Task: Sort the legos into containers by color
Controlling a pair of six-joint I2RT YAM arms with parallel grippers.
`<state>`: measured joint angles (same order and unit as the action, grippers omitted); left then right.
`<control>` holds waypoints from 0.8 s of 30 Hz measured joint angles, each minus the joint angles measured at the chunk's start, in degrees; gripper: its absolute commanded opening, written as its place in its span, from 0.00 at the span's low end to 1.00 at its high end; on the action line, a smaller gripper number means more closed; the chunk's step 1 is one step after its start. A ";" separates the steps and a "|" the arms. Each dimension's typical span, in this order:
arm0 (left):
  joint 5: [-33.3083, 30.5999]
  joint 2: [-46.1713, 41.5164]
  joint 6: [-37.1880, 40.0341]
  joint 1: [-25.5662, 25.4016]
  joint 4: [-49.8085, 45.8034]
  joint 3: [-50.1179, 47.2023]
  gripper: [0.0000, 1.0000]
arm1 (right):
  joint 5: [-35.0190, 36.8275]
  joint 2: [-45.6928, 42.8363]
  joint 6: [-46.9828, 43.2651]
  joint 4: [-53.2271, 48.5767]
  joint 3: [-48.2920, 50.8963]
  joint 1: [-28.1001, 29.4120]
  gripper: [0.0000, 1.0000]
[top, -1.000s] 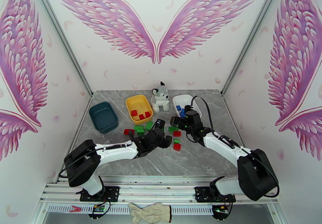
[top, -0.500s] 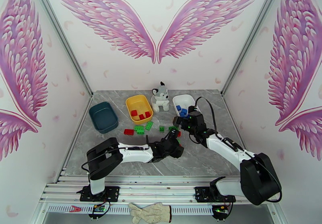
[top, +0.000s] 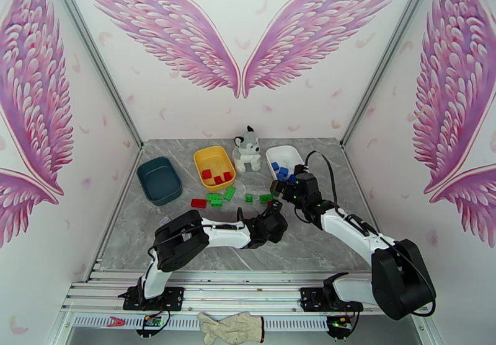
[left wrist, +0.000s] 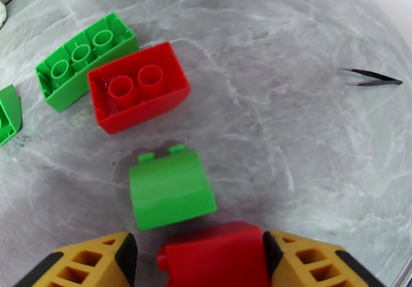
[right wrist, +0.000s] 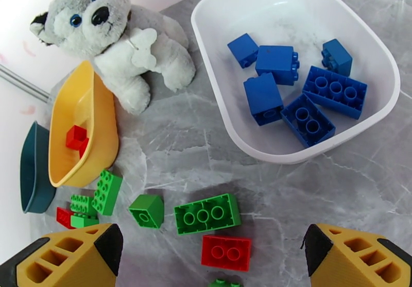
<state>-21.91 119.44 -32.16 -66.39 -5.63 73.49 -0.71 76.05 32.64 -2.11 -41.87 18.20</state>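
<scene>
left tool (left wrist: 198, 262) swung rightward, jaws narrowed around red lego (left wrist: 216, 252), right tool (right wrist: 208, 249) shifted nearer white tub (right wrist: 288, 10)

Grey-white plush husky (top: 247, 148) upright on marbled table (top: 297, 247); pale glove (top: 232, 327), possibly fabric, beyond its near edge.

bricks (right wrist: 278, 64) in rightmost tub (right wrist: 288, 15), husky (right wrist: 103, 30) left of it

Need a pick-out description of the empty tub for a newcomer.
On the grey table, three tubs line the far side with a plush husky. Take the leftmost, the dark teal tub: unlike the yellow tub and white tub, it holds no bricks.
</scene>
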 measured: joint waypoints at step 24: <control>-7.89 -22.16 1.53 5.33 -1.53 -14.80 0.32 | -11.08 2.71 0.31 8.02 1.60 0.87 0.87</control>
<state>-29.80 97.27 -30.63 -61.06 -7.16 58.70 -11.79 78.76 32.95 5.91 -40.27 19.07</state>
